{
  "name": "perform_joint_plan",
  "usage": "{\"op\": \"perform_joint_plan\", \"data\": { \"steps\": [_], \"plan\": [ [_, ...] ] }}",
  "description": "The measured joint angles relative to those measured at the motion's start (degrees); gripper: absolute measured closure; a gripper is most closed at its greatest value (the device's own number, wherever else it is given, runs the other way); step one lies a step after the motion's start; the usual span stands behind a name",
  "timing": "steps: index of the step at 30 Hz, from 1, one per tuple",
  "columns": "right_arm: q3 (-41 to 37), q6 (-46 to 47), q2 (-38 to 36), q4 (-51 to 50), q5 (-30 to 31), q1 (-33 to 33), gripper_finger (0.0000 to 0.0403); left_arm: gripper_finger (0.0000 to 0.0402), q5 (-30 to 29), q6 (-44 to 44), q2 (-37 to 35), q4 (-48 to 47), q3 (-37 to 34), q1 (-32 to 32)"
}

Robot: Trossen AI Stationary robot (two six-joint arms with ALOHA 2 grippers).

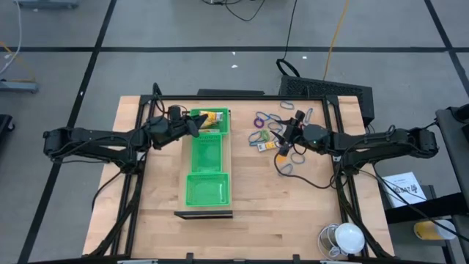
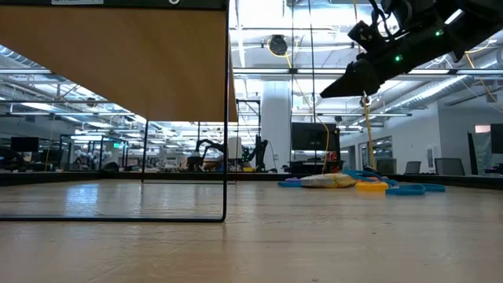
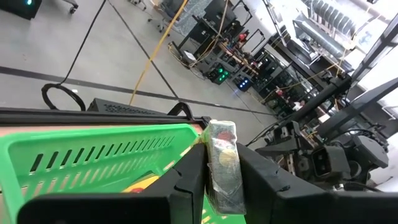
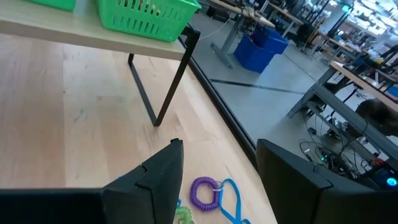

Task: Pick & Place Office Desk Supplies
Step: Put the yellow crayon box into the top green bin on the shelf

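Left gripper (image 1: 196, 126) is up over the far compartment of the green tray (image 1: 208, 185), fingers pinching a small clear-wrapped packet (image 3: 222, 165) w/ yellow-green stuff inside; from the left wrist view the packet sits upright btwn the two fingers, above the tray's slotted wall, so it looks about to be dropped in (my guess, not a fact). That far compartment already has something yellow in it (image 1: 210, 117); the middle and near compartments look bare from above.

Right gripper (image 1: 283, 144) hangs over the pile of supplies (image 1: 272, 128) on the right half of the table (image 1: 293, 209); fingers spread, nothing btwn them; the right wrist view shows a purple coil (image 4: 204, 191) and a blue loop (image 4: 232, 198) on the wood just beyond the fingertips.

Progress, as far as I can judge: early; one or two items in the tray, one more in hand, and most of the lot left on the table – blue, purple and green loops, a few yellow/orange bits, a dark loop (image 1: 288, 167) nearer the front. From the low view the pile (image 2: 357, 183) lies flat on the table w/ the right arm (image 2: 401, 47) well above it.

A white lamp-like thing (image 1: 343, 238) sits at the table's near right corner; not part of the job, I'd say.
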Motion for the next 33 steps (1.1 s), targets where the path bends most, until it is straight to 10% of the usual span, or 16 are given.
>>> {"op": "perform_joint_plan", "data": {
  "steps": [12,25,33],
  "plan": [
    [0.0,-0.1,0.0,0.1,0.0,0.0,0.0211,0.0317,0.7,1.6,0.0,0.0,0.0,0.0],
    [0.0,-0.3,0.0,0.1,0.0,0.0,0.0211,0.0336,14.3,20.8,0.0,6.5,0.1,0.0],
    [0.0,-0.3,0.0,0.1,0.0,0.0,0.0211,0.0225,13.7,15.5,0.0,3.4,0.1,1.6]
  ]
}}
